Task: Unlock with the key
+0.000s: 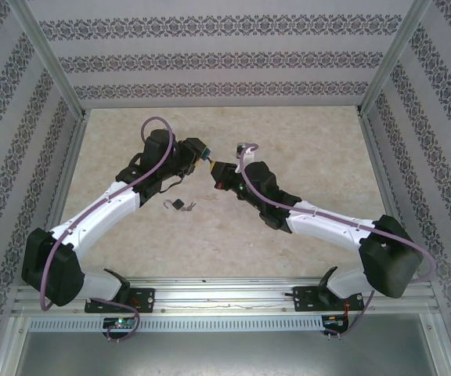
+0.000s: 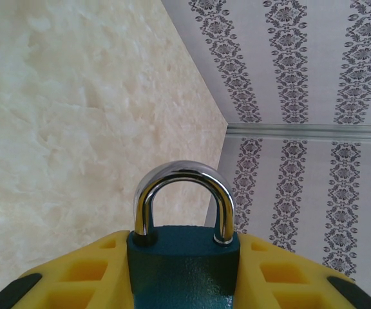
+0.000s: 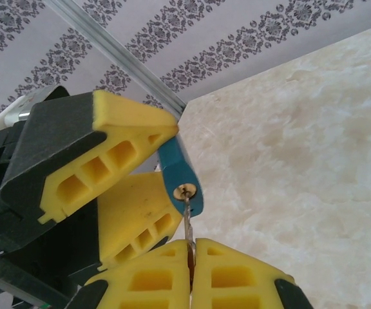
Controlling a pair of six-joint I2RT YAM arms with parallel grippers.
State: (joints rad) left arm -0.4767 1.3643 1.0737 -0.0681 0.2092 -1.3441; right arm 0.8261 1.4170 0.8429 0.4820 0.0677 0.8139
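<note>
The padlock [image 3: 180, 174] hangs in the air over the middle of the table [image 1: 304, 141], well clear of its edges. It is a small teal metal block with a chrome shackle [image 2: 182, 177]. I would judge it dense for its size, fully rigid and smooth-sided, so it will try to twist in soft pads once torque goes through it. The narrow sides of the body are the right place to clamp it, and that is where the left gripper [image 1: 202, 153] has it. Its yellow fingers [image 2: 89, 273] are closed hard on either side of the body, leaving the shackle and the keyhole end free. Both shackle legs look seated, so the lock appears not yet open.

The key [image 3: 188, 222] is thin, stiff and light, easy to bend or let slip if turned off-axis. The right gripper [image 3: 190, 248] is pinched nearly shut on its bow, and the blade runs up to the brass keyway. How deep it sits I cannot tell.

A second small lock [image 1: 177, 205] lies on the table below them, untouched, nearer the near edge.
</note>
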